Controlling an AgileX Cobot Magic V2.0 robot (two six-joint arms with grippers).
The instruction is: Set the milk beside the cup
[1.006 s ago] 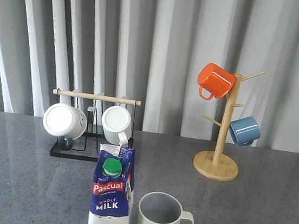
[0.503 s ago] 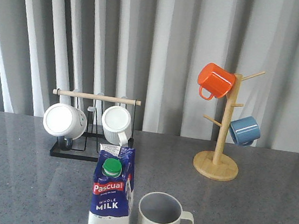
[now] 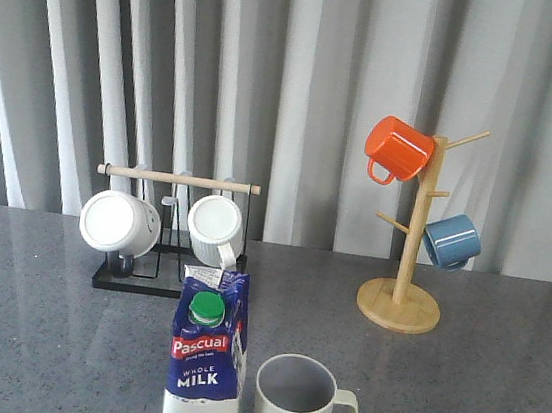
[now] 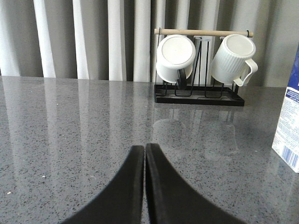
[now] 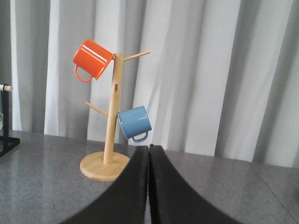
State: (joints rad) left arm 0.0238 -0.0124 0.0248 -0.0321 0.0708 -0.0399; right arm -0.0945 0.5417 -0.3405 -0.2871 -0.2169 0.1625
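The milk (image 3: 206,359), a blue and white carton with a green cap and red Pascual label, stands upright at the front of the table. Just to its right stands the cup (image 3: 299,406), cream-white with a grey inside and HOME lettering, handle to the right; a narrow gap separates them. In the left wrist view an edge of the milk (image 4: 290,126) shows at the side. My left gripper (image 4: 144,148) is shut and empty over bare tabletop, well apart from the carton. My right gripper (image 5: 149,148) is shut and empty. Neither gripper shows in the front view.
A black rack with a wooden bar (image 3: 164,253) holds two white mugs (image 3: 119,223) behind the milk. A wooden mug tree (image 3: 401,297) at the back right carries an orange mug (image 3: 397,149) and a blue mug (image 3: 451,240). Grey curtains hang behind the speckled table (image 3: 495,395).
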